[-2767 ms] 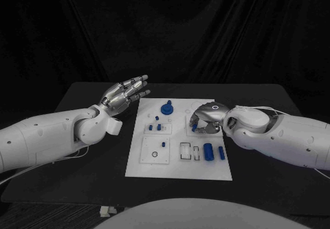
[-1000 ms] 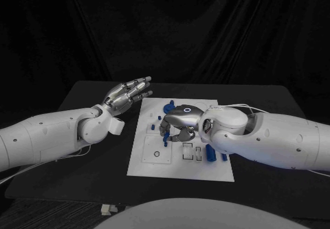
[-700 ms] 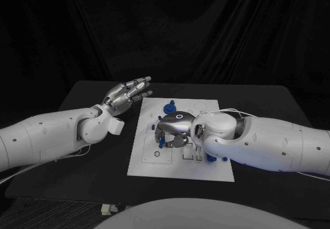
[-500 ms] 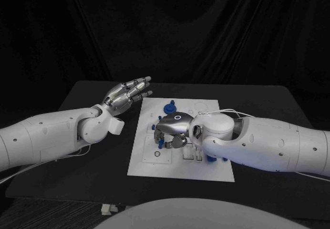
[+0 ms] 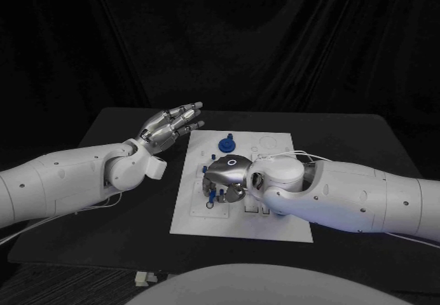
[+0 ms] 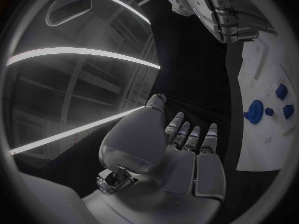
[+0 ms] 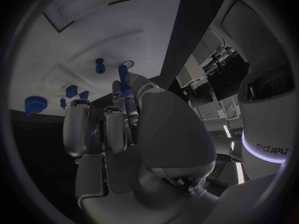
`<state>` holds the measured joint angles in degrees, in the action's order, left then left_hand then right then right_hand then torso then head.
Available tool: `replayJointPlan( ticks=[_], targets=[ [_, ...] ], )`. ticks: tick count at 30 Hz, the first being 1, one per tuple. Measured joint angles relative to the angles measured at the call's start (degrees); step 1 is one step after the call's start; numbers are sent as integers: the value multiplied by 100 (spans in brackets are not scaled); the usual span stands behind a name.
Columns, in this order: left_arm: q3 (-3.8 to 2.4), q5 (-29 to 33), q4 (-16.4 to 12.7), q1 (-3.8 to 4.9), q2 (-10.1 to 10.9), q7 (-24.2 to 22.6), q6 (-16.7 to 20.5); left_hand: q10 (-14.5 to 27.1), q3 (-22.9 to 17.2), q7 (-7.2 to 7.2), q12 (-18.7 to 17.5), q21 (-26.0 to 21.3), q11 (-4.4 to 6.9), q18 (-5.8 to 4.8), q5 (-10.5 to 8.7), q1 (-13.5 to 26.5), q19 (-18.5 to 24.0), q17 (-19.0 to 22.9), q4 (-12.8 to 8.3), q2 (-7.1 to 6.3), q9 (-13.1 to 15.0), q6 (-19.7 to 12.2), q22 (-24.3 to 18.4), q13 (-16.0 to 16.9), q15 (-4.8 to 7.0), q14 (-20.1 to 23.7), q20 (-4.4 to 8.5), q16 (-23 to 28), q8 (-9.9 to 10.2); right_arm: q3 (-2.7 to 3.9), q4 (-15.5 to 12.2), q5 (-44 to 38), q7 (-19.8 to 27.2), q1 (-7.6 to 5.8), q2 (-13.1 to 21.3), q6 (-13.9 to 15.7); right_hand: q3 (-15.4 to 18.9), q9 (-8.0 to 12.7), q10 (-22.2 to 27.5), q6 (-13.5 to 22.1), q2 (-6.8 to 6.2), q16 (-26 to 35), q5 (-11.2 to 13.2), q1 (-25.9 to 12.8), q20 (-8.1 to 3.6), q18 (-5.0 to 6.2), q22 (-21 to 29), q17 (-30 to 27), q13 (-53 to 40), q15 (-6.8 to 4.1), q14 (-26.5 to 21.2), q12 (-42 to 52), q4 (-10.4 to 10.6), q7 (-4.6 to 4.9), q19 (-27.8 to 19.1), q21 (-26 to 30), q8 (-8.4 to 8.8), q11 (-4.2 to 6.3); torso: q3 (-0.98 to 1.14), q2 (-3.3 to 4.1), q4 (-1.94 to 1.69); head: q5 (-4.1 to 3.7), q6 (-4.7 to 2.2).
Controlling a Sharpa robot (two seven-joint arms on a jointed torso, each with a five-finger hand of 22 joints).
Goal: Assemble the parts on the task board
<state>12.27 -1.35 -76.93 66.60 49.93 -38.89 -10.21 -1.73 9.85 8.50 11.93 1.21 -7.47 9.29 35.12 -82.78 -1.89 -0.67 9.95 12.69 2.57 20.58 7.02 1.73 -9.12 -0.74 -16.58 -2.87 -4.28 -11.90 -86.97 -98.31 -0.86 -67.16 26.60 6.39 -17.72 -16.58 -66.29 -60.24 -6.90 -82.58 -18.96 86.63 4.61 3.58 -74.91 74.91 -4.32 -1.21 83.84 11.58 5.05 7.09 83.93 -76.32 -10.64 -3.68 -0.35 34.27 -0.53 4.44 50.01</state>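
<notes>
Right hand point(image 5: 226, 173) low over the left-middle of the task board point(image 5: 275, 230), back of hand toward the head camera. In the right wrist view two of its fingers point(image 7: 122, 100) reach toward the board, the other two curled back, and a slim blue peg point(image 7: 123, 80) sits pinched between the thumb and a fingertip, its far end close to a small ring-shaped hole point(image 7: 127, 64) in the board. Whether the peg tip touches the board cannot be told. In the head view the peg point(image 5: 213, 199) shows just below the hand, above the square panel at the board's near-left.

Left hand point(image 5: 170, 125) held up off the table beside the board's far-left corner, palm flat, fingers point(image 6: 189, 137) straight and slightly spread, holding nothing and touching nothing.

Other parts on the board: a round blue knob point(image 5: 224, 145) standing at the far end; a short blue stub point(image 7: 99, 65) upright near the ring hole; small blue blocks point(image 7: 72, 91) between the stub and the knob. The right arm point(image 5: 348, 197) lies across the board's right half and covers the parts there.

Board rests flat on the black table point(image 5: 110, 210).
</notes>
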Motion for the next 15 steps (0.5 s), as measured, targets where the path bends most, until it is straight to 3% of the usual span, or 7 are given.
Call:
replayJointPlan(
  ticks=[15],
  targets=[
    [0,-1,7,-3,-2,0,-10,0,0,21,0,0,0,1,0,0,0,1,0,0,0,21,0,-1,0,0,0,0,0,6,61,-21,9,52,-82,-2,0,-3,-20,5,-8,0,20,-8,0,0,0,0,-8,0,0,-1,0,-3,0,0,13,-20,-1,-2,-5,2,0]
  ],
)
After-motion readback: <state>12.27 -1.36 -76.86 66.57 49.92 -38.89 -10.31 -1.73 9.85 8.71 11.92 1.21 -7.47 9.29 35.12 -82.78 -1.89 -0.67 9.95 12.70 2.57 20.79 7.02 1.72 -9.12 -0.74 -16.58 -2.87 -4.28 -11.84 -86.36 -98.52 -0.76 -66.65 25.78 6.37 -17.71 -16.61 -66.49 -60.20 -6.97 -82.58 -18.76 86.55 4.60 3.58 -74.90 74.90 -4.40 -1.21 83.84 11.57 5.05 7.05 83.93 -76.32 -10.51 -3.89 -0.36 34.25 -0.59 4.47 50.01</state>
